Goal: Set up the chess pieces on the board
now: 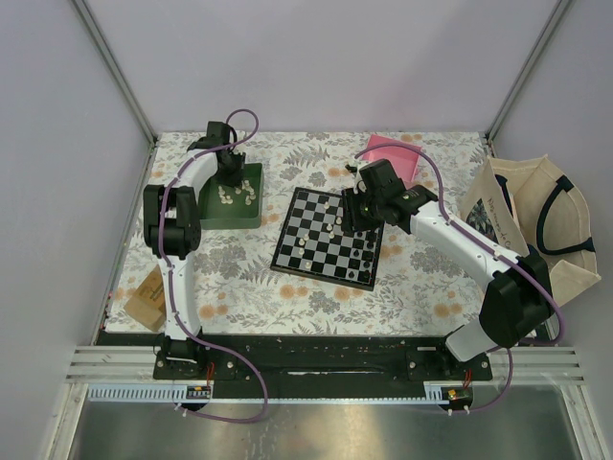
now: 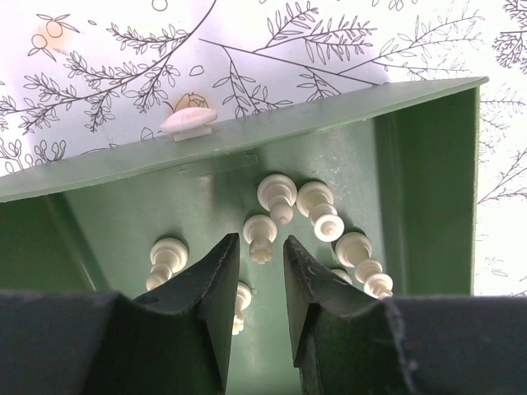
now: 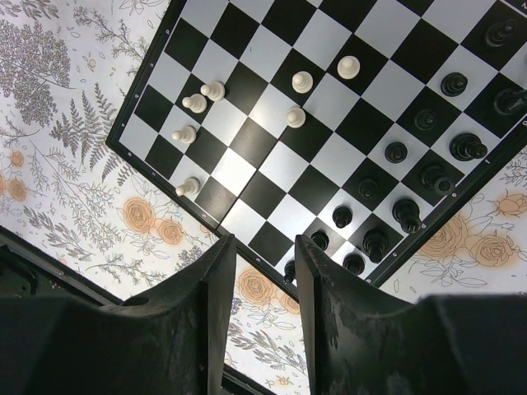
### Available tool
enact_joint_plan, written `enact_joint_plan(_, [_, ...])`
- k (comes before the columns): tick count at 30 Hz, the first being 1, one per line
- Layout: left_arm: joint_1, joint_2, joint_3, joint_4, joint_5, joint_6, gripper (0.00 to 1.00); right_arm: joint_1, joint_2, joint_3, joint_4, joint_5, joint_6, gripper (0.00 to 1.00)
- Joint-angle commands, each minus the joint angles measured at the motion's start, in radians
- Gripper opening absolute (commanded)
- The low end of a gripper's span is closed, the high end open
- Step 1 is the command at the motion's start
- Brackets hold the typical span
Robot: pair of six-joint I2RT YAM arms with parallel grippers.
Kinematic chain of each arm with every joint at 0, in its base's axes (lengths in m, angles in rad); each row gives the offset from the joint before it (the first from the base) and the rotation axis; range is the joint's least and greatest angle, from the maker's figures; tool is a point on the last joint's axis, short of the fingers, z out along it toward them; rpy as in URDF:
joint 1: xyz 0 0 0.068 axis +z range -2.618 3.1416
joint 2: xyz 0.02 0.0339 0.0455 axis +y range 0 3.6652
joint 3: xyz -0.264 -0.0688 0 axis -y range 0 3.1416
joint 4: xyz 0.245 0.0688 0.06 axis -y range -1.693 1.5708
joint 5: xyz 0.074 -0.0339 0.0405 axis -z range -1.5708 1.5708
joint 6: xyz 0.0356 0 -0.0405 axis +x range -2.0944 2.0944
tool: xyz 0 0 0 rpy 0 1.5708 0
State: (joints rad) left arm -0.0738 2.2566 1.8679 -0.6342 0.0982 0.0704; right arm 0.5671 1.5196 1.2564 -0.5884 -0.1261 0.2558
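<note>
We're over the green tray point(image 2: 428, 181) with the left gripper point(image 2: 259, 247). Its jaws are narrow, with a slim gap on either side of one white piece point(image 2: 260, 234) that lies among several others on the tray floor. As far as we can see, it isn't pinched. Across the counter point(image 1: 421, 278), the right gripper point(image 3: 262, 247) hovers above the edge of the board point(image 3: 247, 115), jaws narrow and empty. On the board, the white pieces point(image 3: 302, 81) stand scattered towards one side, and the black pieces point(image 3: 408, 212) crowd the opposite edge.
</note>
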Motion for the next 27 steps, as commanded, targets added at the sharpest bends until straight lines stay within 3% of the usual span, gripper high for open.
enact_joint_plan(1, [0.006,0.014,0.033,0.022,0.018,-0.003,0.31,-0.006,-0.001,0.003,0.027,-0.027,-0.009,0.43])
enact_joint_plan(10, [0.006,0.017,0.034,0.022,0.02,-0.008,0.28,-0.007,-0.001,0.003,0.027,-0.027,-0.01,0.43])
enact_joint_plan(16, [0.006,0.006,0.034,0.021,0.021,-0.012,0.16,-0.007,0.002,0.003,0.03,-0.029,-0.01,0.43])
enact_joint_plan(20, [0.006,-0.035,0.016,0.019,0.015,-0.021,0.08,-0.007,0.004,0.003,0.025,-0.026,-0.01,0.43])
enact_joint_plan(27, [0.005,-0.207,-0.067,0.005,-0.031,-0.038,0.05,-0.007,0.002,0.005,0.027,-0.017,-0.012,0.43])
